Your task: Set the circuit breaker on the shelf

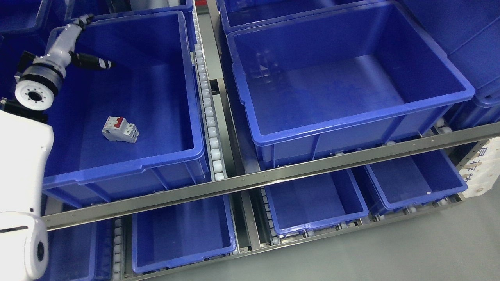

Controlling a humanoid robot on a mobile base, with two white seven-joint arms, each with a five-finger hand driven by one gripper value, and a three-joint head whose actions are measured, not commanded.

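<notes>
— Since the breaker (pixel 120 130) lies on the floor of the left bin (pixel 164 152) on the upper shelf (pixel 250 177), is there much left to do?

— By my reading, little. It rests on its side, alone, touching no wall. The left hand (pixel 84 47) hangs above the bin's far left corner, well apart from it, fingers (pixel 95 63) loosely spread and pinching nothing.

— How should the step be finished well?

— I'd lift the hand straight up until it clears the bin's rim, then draw the arm back, so the wrist doesn't catch the wall beside it.

— Anything else nearby?

— A bare right bin (pixel 351 125) sits across a roller track (pixel 207 113), and smaller bins (pixel 316 226) stand on the level below. Only the near rim and the shelf's metal rail could get in the way. The right arm isn't visible.
</notes>
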